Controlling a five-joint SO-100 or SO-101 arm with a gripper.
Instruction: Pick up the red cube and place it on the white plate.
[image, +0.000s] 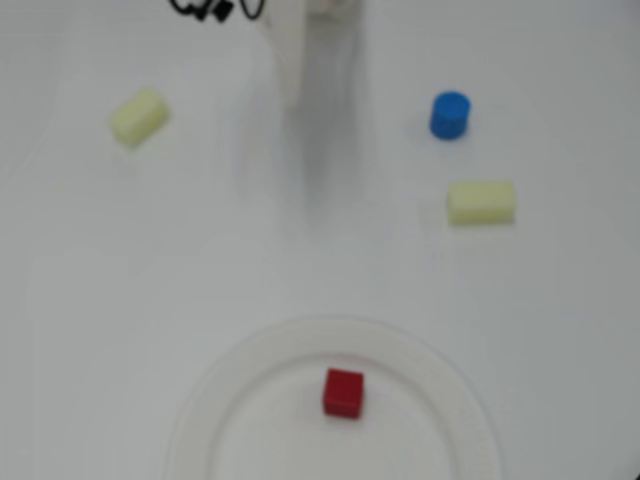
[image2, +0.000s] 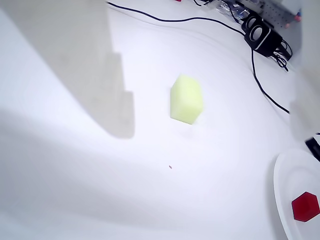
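The red cube (image: 343, 392) rests on the white plate (image: 250, 400) at the bottom centre of the overhead view, a little right of the plate's middle. The wrist view shows the cube (image2: 305, 206) on the plate's rim area (image2: 281, 185) at the lower right corner. My white arm (image: 300, 60) is blurred at the top centre of the overhead view, far from the plate. In the wrist view my gripper (image2: 215, 137) is open and empty, with one white finger (image2: 100, 75) at the left and a blurred part at the right edge.
A blue cylinder (image: 450, 114) and a pale yellow block (image: 481, 202) lie at the right, and another yellow block (image: 138, 117) at the upper left. The wrist view shows one yellow block (image2: 186, 100), a black cable (image2: 200, 20) and small speakers (image2: 262, 32).
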